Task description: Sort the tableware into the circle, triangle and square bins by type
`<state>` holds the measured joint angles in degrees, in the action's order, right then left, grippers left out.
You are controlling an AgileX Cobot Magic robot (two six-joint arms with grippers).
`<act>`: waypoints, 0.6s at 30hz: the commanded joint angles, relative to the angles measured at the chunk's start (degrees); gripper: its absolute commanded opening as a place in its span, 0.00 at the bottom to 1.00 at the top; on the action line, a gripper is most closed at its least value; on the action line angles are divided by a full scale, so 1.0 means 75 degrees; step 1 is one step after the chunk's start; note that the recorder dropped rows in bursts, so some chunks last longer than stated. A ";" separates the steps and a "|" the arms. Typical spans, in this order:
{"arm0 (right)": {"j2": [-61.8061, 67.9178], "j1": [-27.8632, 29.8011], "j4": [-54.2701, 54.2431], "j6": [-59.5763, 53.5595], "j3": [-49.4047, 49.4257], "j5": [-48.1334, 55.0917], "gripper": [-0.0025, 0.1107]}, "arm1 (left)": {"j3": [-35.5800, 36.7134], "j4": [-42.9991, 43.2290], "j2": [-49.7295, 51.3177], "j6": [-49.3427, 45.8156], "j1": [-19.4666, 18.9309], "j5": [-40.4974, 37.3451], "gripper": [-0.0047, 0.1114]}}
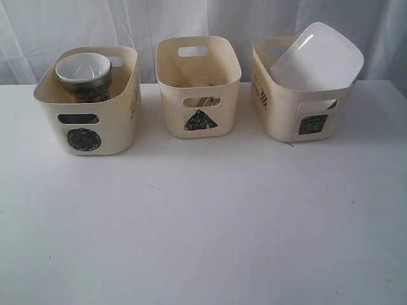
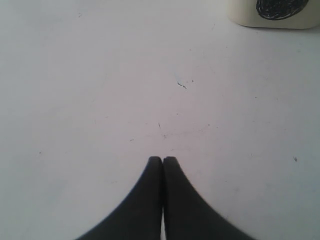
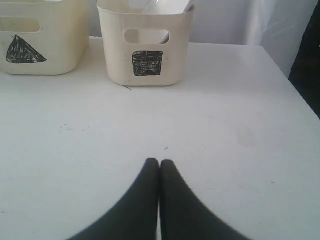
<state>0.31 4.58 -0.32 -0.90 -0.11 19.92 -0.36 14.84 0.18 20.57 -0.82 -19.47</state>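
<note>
Bare table lies open from 3 through 6 to 9 o'clock. The far edge is walled: circle bin at 10, triangle bin at 12, square bin at 2, with gaps between them. A white bowl and a tilted plate overtop the outer rims

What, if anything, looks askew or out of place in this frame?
The white square plate leans tilted in the square-marked bin, its upper edge jutting past the rim. In the circle-marked bin, the white bowl sits stacked atop steel ware, about rim height. Nothing looks spilled or broken.
</note>
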 commanded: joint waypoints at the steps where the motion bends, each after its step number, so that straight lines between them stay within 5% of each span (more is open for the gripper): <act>1: -0.0041 0.0009 -0.0035 -0.0062 0.0014 0.0005 0.02 | 0.0048 -0.0002 -0.0025 0.0016 0.0047 -0.0176 0.04; 18: -0.0041 0.0009 -0.0025 -0.0062 0.0014 0.0005 0.02 | 0.0048 0.0088 -0.0025 0.0019 0.0031 -0.0138 0.04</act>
<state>0.31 4.58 -0.32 -0.90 -0.11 20.04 -0.36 15.18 0.18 20.57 -0.82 -19.47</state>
